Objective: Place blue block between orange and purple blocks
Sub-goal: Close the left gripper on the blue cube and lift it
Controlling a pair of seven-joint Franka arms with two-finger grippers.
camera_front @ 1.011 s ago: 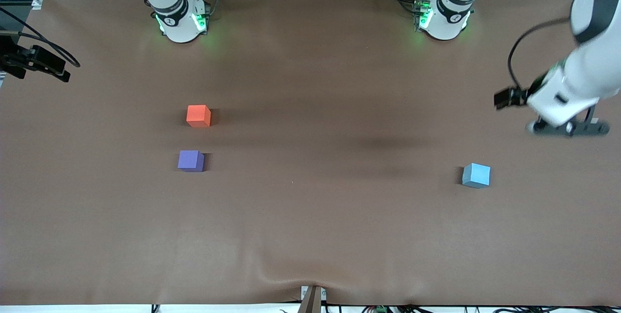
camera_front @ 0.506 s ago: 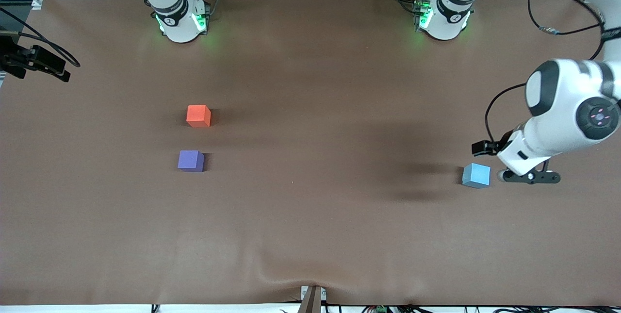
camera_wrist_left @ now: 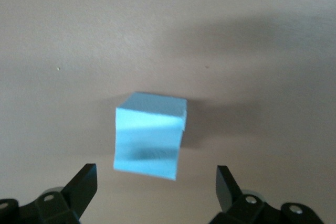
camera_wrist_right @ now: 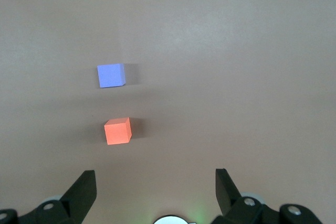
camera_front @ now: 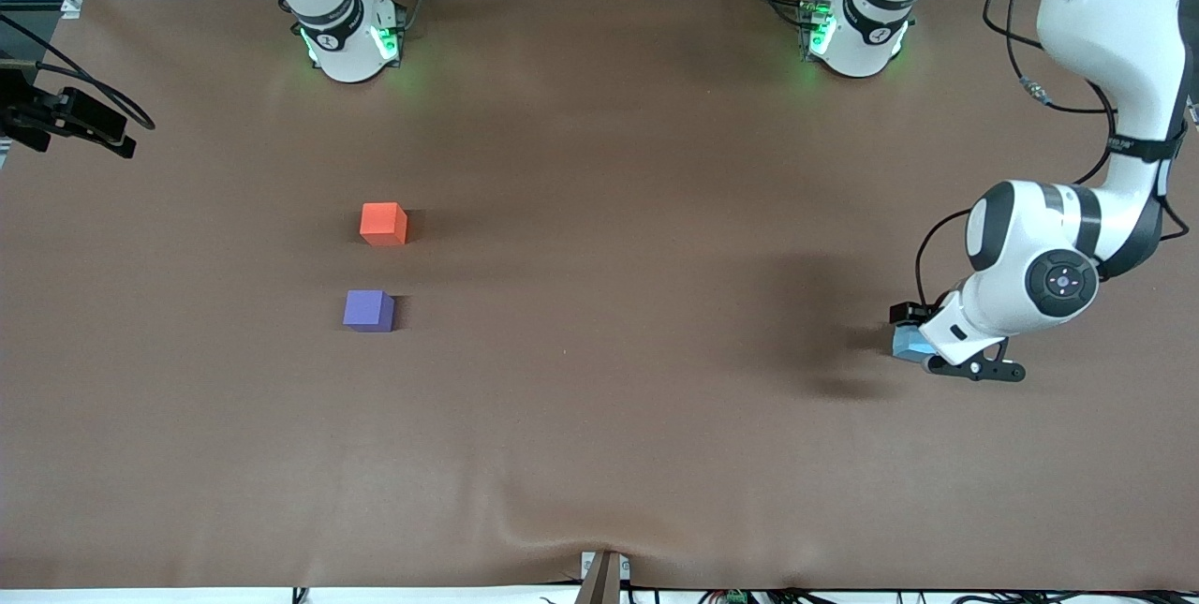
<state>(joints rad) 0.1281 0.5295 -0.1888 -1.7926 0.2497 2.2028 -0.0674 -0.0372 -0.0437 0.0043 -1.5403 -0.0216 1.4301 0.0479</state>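
Observation:
The blue block lies on the table at the left arm's end, partly covered by the left arm's hand. My left gripper is low over it and open. In the left wrist view the blue block lies just ahead of the open gripper, touching neither finger. The orange block and the purple block lie toward the right arm's end, the purple one nearer the front camera, with a gap between them. My right gripper is open and empty, high above the orange block and purple block. It is at the left edge of the front view.
The two arm bases stand along the table's back edge. The brown table cover is wrinkled at the near edge.
The left arm has swung toward the front camera and come down over the blue block, covering part of it. The three blocks have not moved.

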